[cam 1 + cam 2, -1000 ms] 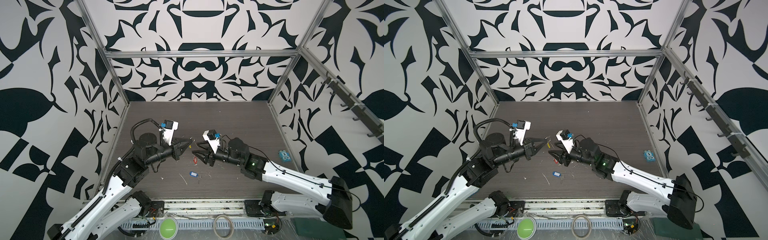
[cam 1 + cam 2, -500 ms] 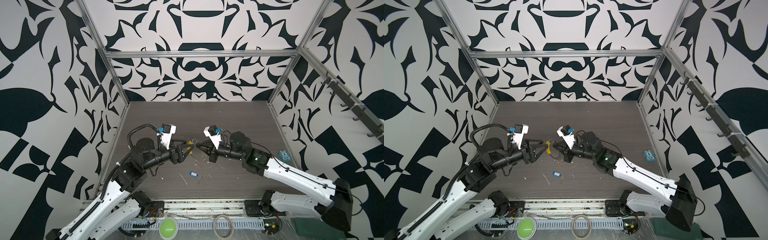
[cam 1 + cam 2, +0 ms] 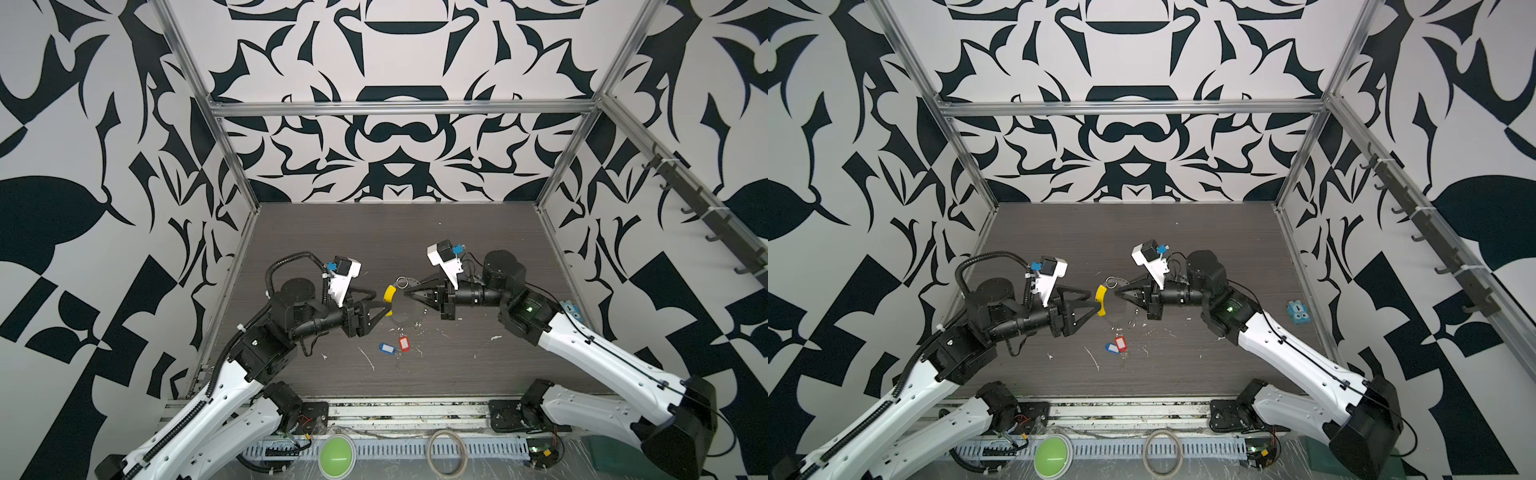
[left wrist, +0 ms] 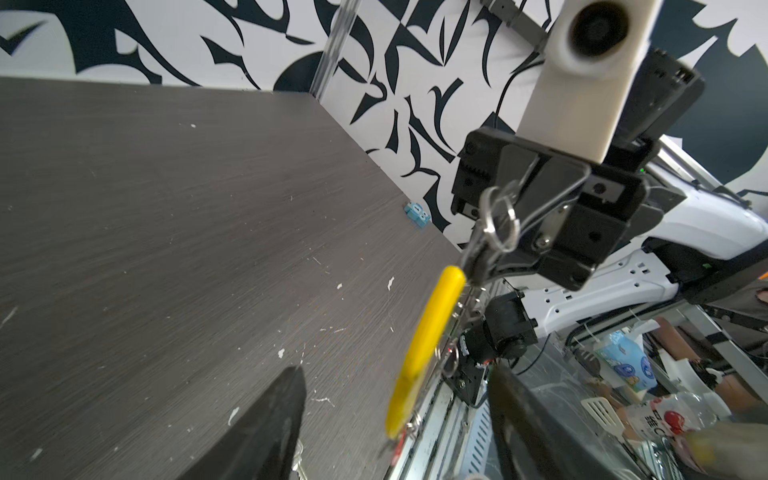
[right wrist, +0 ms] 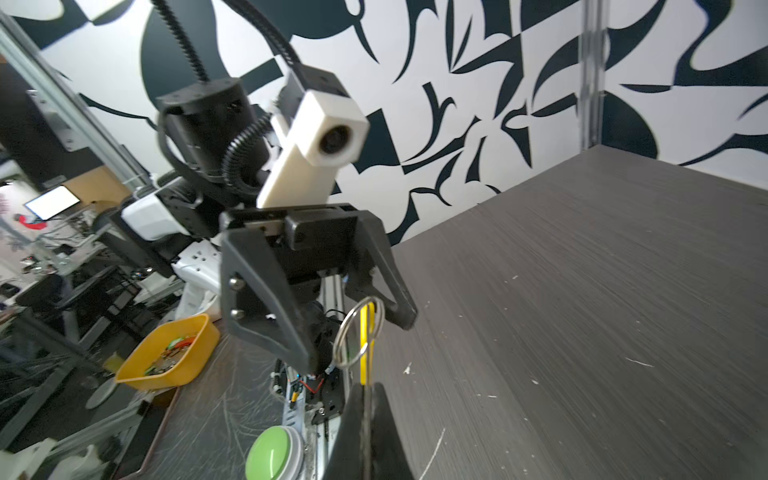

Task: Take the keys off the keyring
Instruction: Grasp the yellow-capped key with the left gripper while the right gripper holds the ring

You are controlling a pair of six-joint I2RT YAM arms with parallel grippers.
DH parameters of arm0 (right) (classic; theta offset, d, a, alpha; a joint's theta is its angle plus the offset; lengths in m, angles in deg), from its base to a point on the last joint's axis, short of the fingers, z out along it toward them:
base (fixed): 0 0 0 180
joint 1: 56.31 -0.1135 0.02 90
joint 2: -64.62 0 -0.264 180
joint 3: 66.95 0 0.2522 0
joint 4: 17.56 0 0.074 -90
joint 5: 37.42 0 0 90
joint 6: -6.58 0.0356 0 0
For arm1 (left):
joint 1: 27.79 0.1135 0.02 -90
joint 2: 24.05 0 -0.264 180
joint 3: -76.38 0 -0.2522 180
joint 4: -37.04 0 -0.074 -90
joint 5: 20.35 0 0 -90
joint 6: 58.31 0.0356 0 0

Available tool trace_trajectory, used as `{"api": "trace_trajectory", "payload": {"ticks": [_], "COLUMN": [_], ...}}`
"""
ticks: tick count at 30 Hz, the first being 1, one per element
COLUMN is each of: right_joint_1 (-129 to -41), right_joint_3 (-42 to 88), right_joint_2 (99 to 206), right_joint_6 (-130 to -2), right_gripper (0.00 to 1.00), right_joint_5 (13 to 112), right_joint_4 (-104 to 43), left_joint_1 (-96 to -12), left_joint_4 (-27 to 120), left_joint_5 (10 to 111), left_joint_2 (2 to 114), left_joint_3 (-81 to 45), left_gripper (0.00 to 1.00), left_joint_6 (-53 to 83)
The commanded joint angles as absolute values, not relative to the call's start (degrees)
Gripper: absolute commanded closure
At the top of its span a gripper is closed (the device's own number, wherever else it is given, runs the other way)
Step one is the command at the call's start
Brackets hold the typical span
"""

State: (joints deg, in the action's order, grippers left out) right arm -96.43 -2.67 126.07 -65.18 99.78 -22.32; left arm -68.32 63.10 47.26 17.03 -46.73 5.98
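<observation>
My right gripper [image 3: 408,293] [image 5: 365,388] is shut on the thin grey wire of the keyring, held above the table. The keyring's yellow sleeve [image 3: 388,293] [image 3: 1100,299] [image 4: 424,340] hangs between the spread fingers of my left gripper [image 3: 381,305] [image 4: 395,374], which is open and apart from it. A silver split ring [image 3: 402,282] [image 5: 353,332] sits on the wire by the right fingertips. A bunch of keys with a red tag [image 3: 404,343] [image 3: 1120,343] hangs from the wire, and one with a blue tag [image 3: 386,347] [image 3: 1111,348] lies on the table below.
A small blue block [image 3: 568,309] [image 4: 126,214] lies by the right wall. White scraps [image 3: 366,358] dot the dark table. Past the front edge are a green button [image 3: 336,455], a beige hoop [image 3: 446,451] and, in the right wrist view, a yellow bin [image 5: 170,353].
The left gripper has opened and moved down slightly. The right gripper has shut on the keyring wire and now holds it. The red tag still hangs from the keyring.
</observation>
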Motion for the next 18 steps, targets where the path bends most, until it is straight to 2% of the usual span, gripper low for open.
{"api": "trace_trajectory", "payload": {"ticks": [1, 6, 12, 14, 16, 18], "right_joint_1": [-95.7, -95.7, -95.7, -95.8, -95.8, -95.8], "right_joint_3": [0.1, 1.8, 2.5, 2.7, 2.7, 1.7], "right_joint_2": [127.3, 130.6, 130.6, 129.8, 128.8, 127.1], "right_joint_6": [-60.8, -58.4, -59.0, -60.2, -61.7, -62.0], "right_gripper": [1.00, 1.00, 1.00, 0.86, 0.71, 0.63], "right_joint_5": [107.8, 107.9, 101.9, 98.3, 93.3, 89.8], "right_joint_4": [-14.7, -14.5, -18.2, -20.4, -23.4, -24.1], "left_joint_1": [-68.4, -68.4, -68.4, -68.4, -68.4, -68.4], "left_joint_4": [59.9, 55.2, 51.7, 51.3, 52.0, 51.5], "left_joint_5": [41.6, 37.6, 40.8, 43.9, 47.8, 50.8], "left_joint_2": [17.2, 17.4, 17.3, 18.1, 18.8, 19.1], "left_joint_3": [-47.4, -48.4, -49.9, -49.9, -49.5, -49.8], "left_gripper": [0.36, 0.63, 0.93, 1.00, 1.00, 1.00], "left_joint_6": [5.6, 3.1, -0.8, -2.7, -3.8, -5.2]}}
